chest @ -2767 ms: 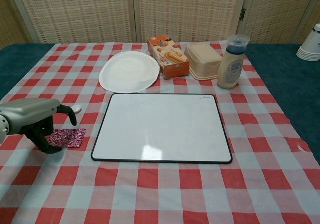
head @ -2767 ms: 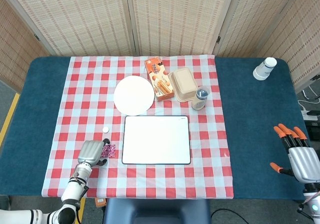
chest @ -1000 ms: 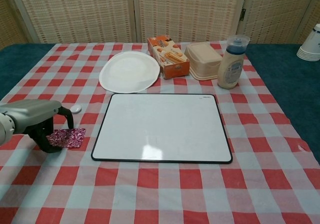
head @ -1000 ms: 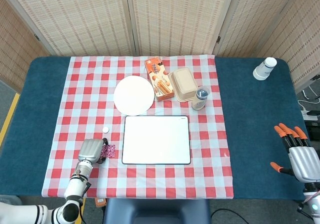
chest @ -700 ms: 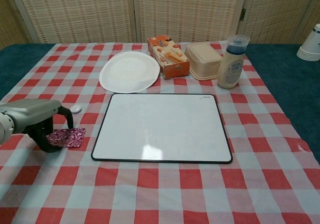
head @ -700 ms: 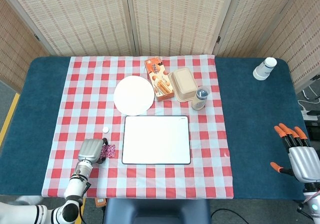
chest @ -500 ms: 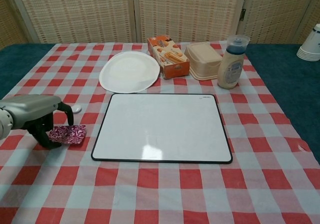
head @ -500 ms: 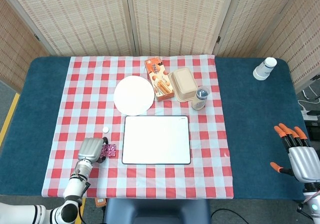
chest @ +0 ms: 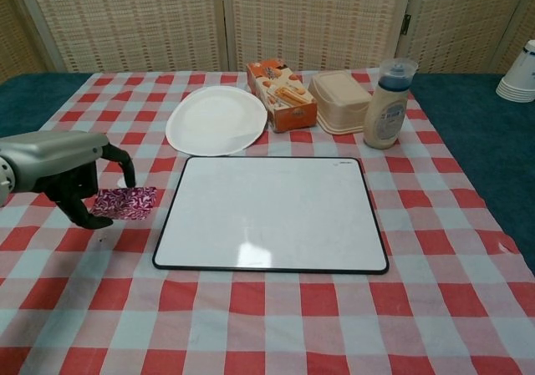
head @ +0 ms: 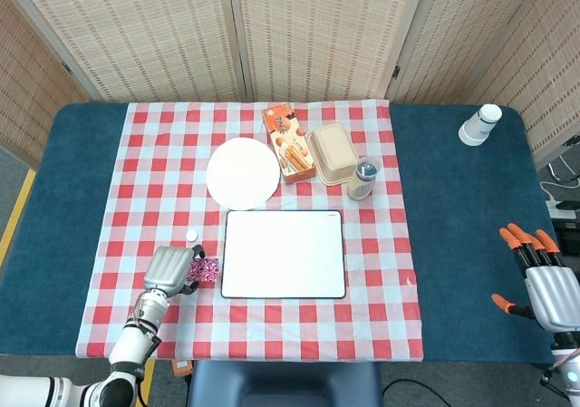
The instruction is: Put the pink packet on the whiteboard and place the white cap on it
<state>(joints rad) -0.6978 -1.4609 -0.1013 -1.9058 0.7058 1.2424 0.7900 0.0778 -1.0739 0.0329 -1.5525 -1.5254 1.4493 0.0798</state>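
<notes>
Checked cloth (head: pixel 399 271) over a blue table (head: pixel 462 244), wicker screens (head: pixel 317 35) behind. Left hand (chest: pixel 58 174) pinches the pink packet (chest: pixel 125 201), lifted just left of the whiteboard (chest: pixel 267 212). Head view alone shows the right hand (head: pixel 544 289), fingers spread, empty.

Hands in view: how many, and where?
2. The left hand is at the near left of the checked cloth, holding the pink packet beside the whiteboard. The right hand is off the table's far right edge, fingers apart, holding nothing.
</notes>
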